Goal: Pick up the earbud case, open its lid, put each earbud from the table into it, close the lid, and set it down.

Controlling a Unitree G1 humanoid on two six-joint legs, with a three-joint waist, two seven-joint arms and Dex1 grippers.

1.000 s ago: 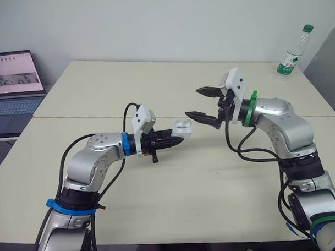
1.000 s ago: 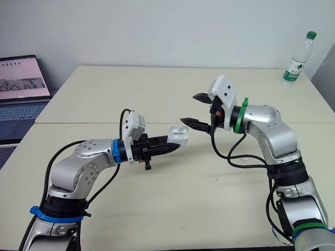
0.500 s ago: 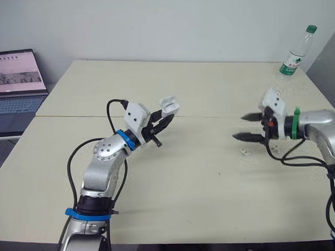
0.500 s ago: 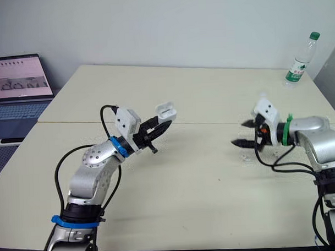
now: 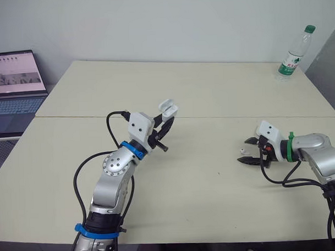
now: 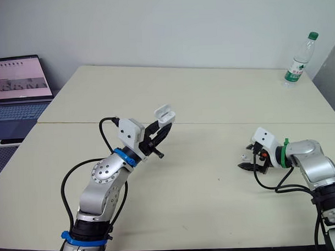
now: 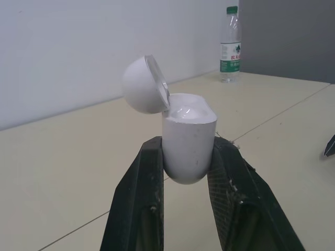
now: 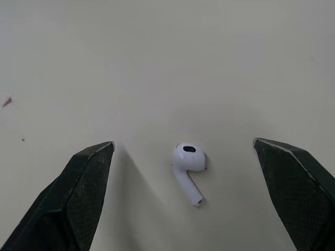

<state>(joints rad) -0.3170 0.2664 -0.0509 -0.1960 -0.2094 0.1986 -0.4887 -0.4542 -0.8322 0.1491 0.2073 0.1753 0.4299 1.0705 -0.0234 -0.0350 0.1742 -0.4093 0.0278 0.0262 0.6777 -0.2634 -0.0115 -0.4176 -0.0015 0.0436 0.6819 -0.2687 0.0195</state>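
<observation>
While the left gripper [image 5: 163, 124] clamps the case [image 7: 187, 137] by its lower body, lid [image 7: 142, 86] swung open, above the table [image 5: 210, 96], the right gripper [image 5: 244, 151] hangs spread wide around the earbud [image 8: 187, 164], which lies at 4 o'clock from the case. Tiny, light, hard and glossy, it would likely squirt free. Pinch gently, squarely across the bulb.

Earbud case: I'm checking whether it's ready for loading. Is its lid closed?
No, the earbud case held in the left gripper has its lid flipped open.
</observation>
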